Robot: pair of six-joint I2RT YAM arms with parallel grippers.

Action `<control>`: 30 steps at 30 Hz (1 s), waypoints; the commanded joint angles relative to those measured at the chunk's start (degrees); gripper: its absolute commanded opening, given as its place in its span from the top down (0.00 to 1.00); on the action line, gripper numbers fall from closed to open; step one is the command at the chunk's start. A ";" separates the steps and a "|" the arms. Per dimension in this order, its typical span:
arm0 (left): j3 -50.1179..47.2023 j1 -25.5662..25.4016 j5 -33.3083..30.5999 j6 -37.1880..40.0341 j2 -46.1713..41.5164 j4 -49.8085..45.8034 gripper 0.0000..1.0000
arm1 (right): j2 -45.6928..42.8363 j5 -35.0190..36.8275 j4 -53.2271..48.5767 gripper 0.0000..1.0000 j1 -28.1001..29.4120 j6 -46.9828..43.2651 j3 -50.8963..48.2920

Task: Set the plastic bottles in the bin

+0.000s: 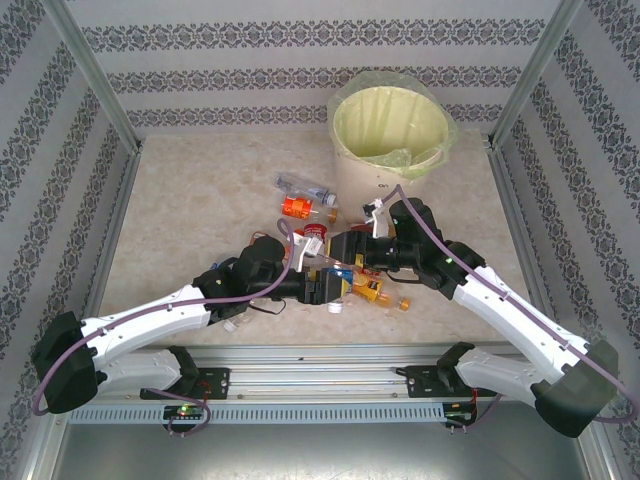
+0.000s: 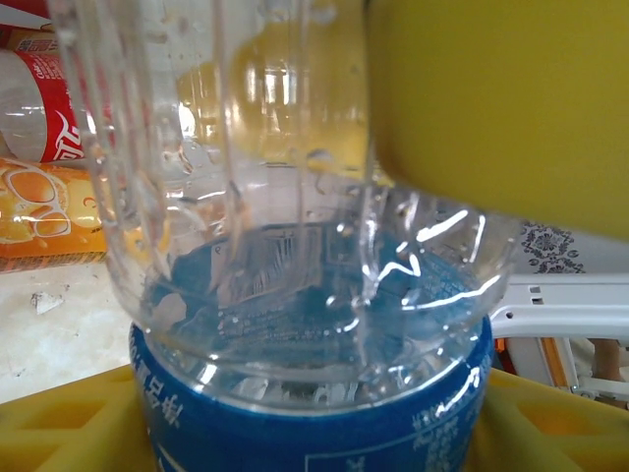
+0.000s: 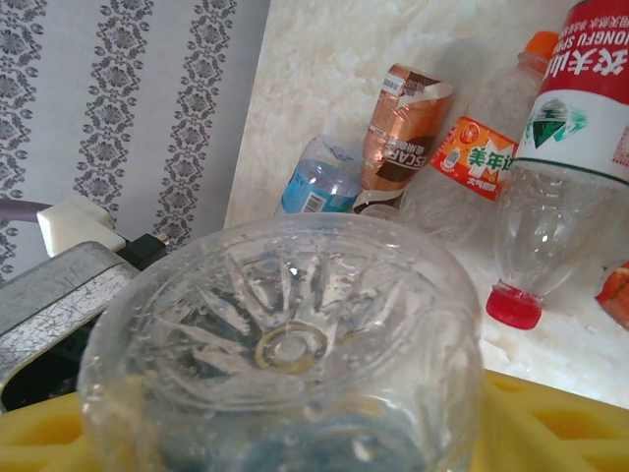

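A clear plastic bottle with a blue label (image 2: pixel 314 413) sits between the yellow fingers (image 2: pixel 59 433) of my left gripper (image 2: pixel 314 438), which is shut on it. My right gripper (image 3: pixel 295 438) is closing on the same bottle's ribbed clear base (image 3: pixel 285 334); one of its yellow pads (image 2: pixel 501 98) is close to the clear end. Both grippers meet at mid-table, left gripper (image 1: pixel 322 285) and right gripper (image 1: pixel 347 258). The bin (image 1: pixel 355 180), a cream bucket with a pale green liner, stands behind them to the right. Loose bottles lie between: an orange-labelled one (image 1: pixel 297 207) and a clear one (image 1: pixel 305 186).
Beyond the right fingers lie a red-labelled bottle with a red cap (image 3: pixel 560 147) and orange-labelled (image 3: pixel 477 157), brown-labelled (image 3: pixel 403 128) and blue-labelled (image 3: pixel 319 182) bottles. Orange bottles (image 1: pixel 378 290) lie under the right arm. Patterned walls and metal posts enclose the table.
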 commanded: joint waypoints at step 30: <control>20.89 -0.70 -12.29 18.12 -1.37 -6.87 0.00 | 1.42 2.92 -16.04 0.44 -14.90 -16.39 31.06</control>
